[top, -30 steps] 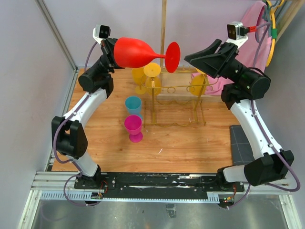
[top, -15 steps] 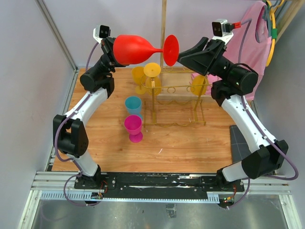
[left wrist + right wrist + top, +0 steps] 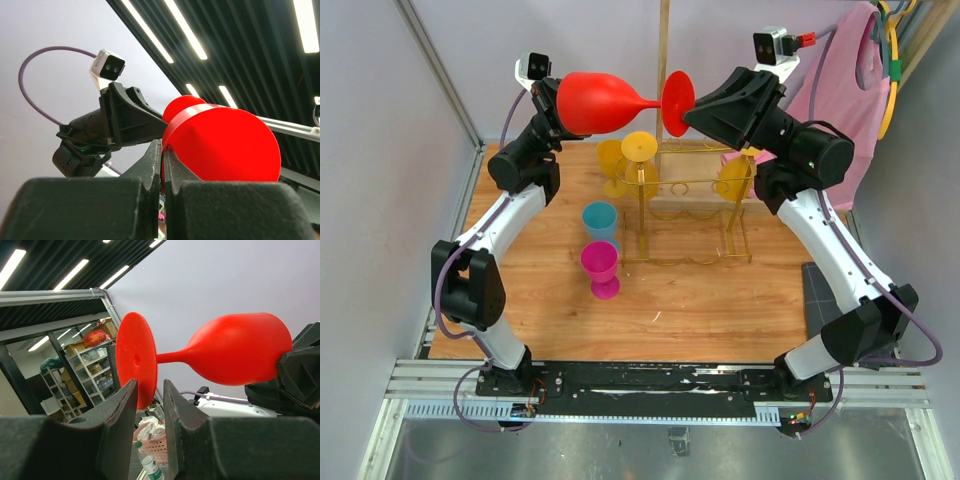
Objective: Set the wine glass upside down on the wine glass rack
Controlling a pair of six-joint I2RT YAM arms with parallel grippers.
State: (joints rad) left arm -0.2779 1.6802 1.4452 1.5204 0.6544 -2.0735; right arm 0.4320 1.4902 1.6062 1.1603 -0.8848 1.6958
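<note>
- My left gripper (image 3: 558,105) is clamped on the wine glass (image 3: 605,103), pinching the wall of the bowl (image 3: 220,145) at its mouth between fingers that are nearly closed. It holds the glass high over the far side of the table (image 3: 700,300).
- The glass lies on its side. Its long axis runs roughly level from my left to my right, with the bowl at the left gripper and the foot (image 3: 136,360) at the free end.
- My right gripper (image 3: 692,112) is the nearer one to that foot. Its tips are right at the disc, facing the left gripper along the glass's axis.
- In the right wrist view the jaws stand narrow, with the lower edge of the foot dipping into the gap between them. I cannot tell whether the pads are touching the rim yet.
- The thin stem (image 3: 172,357) lies just beyond the foot, between my right fingers and the bowl.
- The glass is one solid, opaque red (it looks like plastic, though that is only my guess). It has a rounded bowl, a short stem and a flat round foot.
- The wine glass rack (image 3: 705,183) stands on the table below, under the foot end of the glass. A yellow goblet (image 3: 640,150) is at its left corner.
- I judge that the next move depends on the right jaws getting a sure grip on the foot or stem, so that the glass can be turned bowl-down over the rails.
</note>
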